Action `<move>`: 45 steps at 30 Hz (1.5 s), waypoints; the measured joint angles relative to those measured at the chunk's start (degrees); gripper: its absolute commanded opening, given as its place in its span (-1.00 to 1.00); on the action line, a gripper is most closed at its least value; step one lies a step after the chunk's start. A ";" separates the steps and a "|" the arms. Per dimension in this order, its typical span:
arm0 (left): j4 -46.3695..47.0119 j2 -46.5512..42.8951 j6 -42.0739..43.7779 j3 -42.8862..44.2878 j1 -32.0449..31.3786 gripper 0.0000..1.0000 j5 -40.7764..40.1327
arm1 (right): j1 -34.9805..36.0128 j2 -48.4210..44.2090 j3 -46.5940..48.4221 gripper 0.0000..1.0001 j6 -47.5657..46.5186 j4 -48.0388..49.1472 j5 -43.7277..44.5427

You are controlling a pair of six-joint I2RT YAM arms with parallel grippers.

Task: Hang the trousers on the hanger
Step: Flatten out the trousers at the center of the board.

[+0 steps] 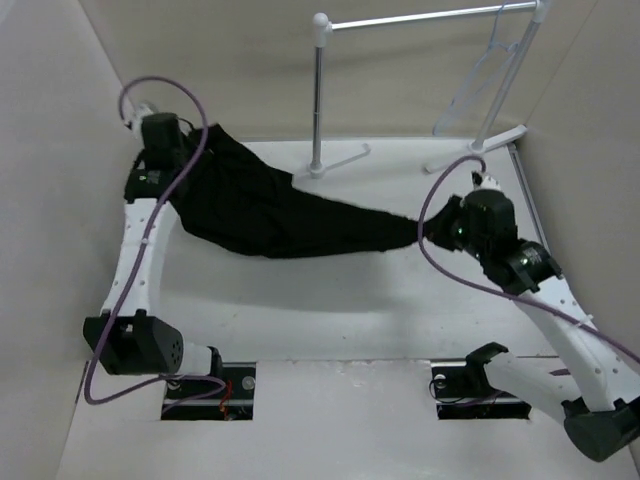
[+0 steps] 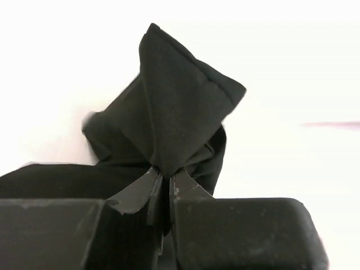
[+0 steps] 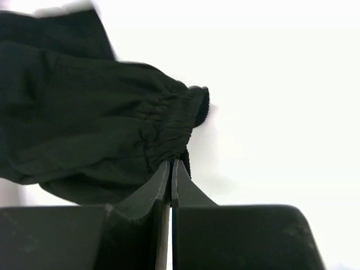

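The black trousers (image 1: 270, 210) hang stretched between my two grippers above the white table. My left gripper (image 1: 175, 160) at the far left is shut on one end; in the left wrist view the gripper (image 2: 166, 174) pinches a peak of the black fabric (image 2: 174, 107). My right gripper (image 1: 428, 228) at the right is shut on the other end; in the right wrist view the gripper (image 3: 170, 164) clamps the gathered elastic edge (image 3: 169, 121). The pale hanger (image 1: 480, 85) hangs on the rack at the back right, apart from both grippers.
A white tube garment rack (image 1: 420, 20) stands at the back with a post (image 1: 318, 100) and feet (image 1: 335, 162) on the table. Beige walls close in the left, back and right sides.
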 measured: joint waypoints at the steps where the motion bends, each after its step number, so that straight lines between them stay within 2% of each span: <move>1: -0.50 -0.02 0.00 4.52 1.42 -0.94 -0.15 | 0.98 2.67 6.19 -0.92 -1.64 0.42 0.07; 4: -1.68 -1.07 -0.02 19.12 4.37 -0.90 -0.37 | 3.89 5.01 22.95 -0.90 -5.86 4.13 0.55; 6: -1.40 -4.13 -0.02 20.46 4.79 -0.88 -0.31 | 5.44 1.92 25.55 -0.90 -6.82 7.87 0.72; 9: -2.40 -9.22 -0.04 15.63 5.46 -0.86 -0.15 | 6.16 -6.58 18.60 -0.94 -5.97 10.60 1.18; 11: -2.99 -11.82 -0.02 9.90 6.08 -0.77 -0.20 | 5.05 -11.39 10.29 -0.92 -3.93 10.62 1.70; 12: -3.41 -12.48 -0.02 6.97 6.27 -0.58 -0.31 | 3.30 -12.79 4.76 -0.84 -2.58 10.43 1.86; 13: -3.65 -12.52 0.09 3.98 6.16 -0.43 -0.35 | 1.16 -13.14 -0.50 -0.64 -1.22 9.42 1.92; 14: -3.87 -12.37 0.02 0.28 5.64 -0.27 -0.48 | -0.79 -12.79 -4.83 -0.34 -0.04 7.80 2.01; 15: -4.39 -11.89 0.00 -2.40 4.87 -0.01 -0.42 | -3.61 -12.22 -9.22 -0.08 1.20 5.92 1.92; 16: -4.94 -10.51 0.02 -5.33 3.78 0.14 -0.37 | -6.67 -11.39 -13.18 0.09 2.14 3.93 1.88; 18: -5.73 -7.76 0.15 -11.67 0.94 0.36 -0.50 | -12.07 -11.28 -17.94 0.27 2.84 -0.70 2.12; 20: -7.04 -7.04 0.24 -16.61 -1.33 0.40 -0.81 | -15.54 -12.52 -18.93 0.33 3.04 -3.80 2.62; 22: -8.76 -7.93 0.31 -19.69 -2.51 0.38 -1.46 | -15.67 -13.55 -18.10 0.33 2.69 -3.41 2.93; 23: -8.96 -8.90 0.33 -20.79 -2.51 0.38 -2.08 | -14.97 -13.57 -17.57 0.17 2.56 -2.84 2.95; 25: -8.79 -10.97 0.39 -22.29 -1.99 0.36 -3.19 | -12.28 -12.61 -16.96 -0.60 1.97 -1.09 2.99; 26: -8.52 -12.37 0.42 -23.28 -1.68 0.34 -3.76 | -10.67 -11.45 -16.96 -0.87 2.10 -0.22 3.08; 28: -8.26 -13.57 0.39 -24.57 -1.55 0.33 -4.76 | -7.98 -7.52 -16.94 -0.91 2.05 1.42 3.06; 29: -8.04 -13.60 0.37 -25.11 -1.57 0.32 -5.35 | -7.02 -4.85 -16.87 -0.82 1.90 2.47 2.78; 31: -7.23 -12.24 0.39 -25.64 -2.05 0.31 -6.19 | -6.19 2.10 -15.82 -0.41 1.64 4.50 2.49; 33: -5.99 -9.16 0.44 -25.59 -3.50 0.32 -7.45 | -6.01 9.49 -13.22 0.11 0.61 6.82 2.49; 34: -5.29 -7.30 0.50 -25.46 -4.59 0.32 -8.20 | -5.92 13.81 -11.10 0.29 -0.11 8.66 2.49; 35: -4.63 -5.55 0.61 -25.33 -5.53 0.32 -8.59 | -5.84 18.14 -8.66 0.38 -0.87 10.71 2.49; 39: -1.95 0.90 1.25 -25.22 -8.50 0.35 -9.97 | -5.97 32.02 0.26 0.42 -2.82 18.47 2.38; 42: -0.07 4.94 2.05 -24.48 -8.15 0.40 -10.80 | -6.56 40.19 4.98 0.38 -3.45 22.23 2.10; 45: 1.97 9.92 3.08 -22.23 -6.54 0.46 -11.56 | -6.75 47.54 9.25 0.20 -3.89 22.93 1.77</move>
